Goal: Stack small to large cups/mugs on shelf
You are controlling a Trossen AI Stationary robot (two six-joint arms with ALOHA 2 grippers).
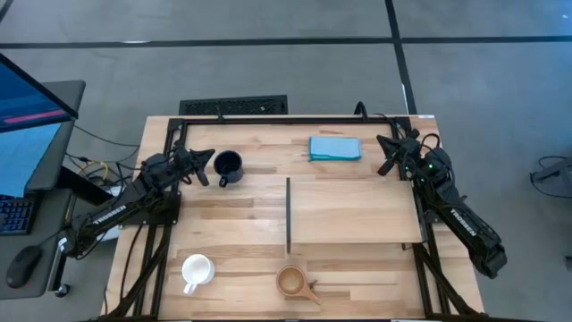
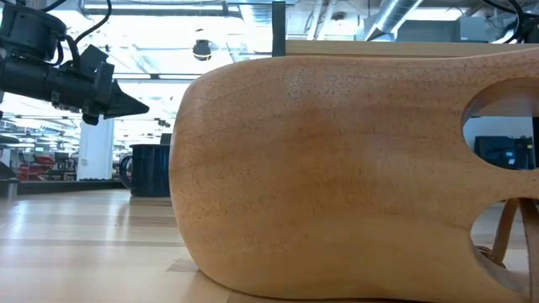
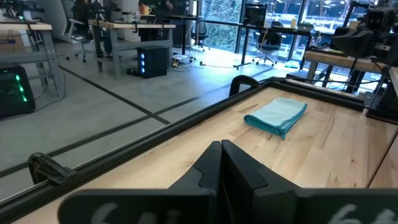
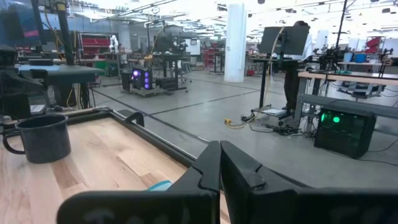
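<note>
nothing is stacked yet. both end effectors, left and right, hover pinched together and empty at the bench's far end. the wooden cup, white mug and black mug all stand off the shelf. next move, probably: open over one cup.

Black mug, white mug, blue cloth

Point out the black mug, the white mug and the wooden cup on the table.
black mug (image 1: pixel 229 165): high view, on its dark inside.
white mug (image 1: pixel 196 268): high view, on its open top.
wooden cup (image 1: pixel 290 282): high view, on its hollow inside.
</note>
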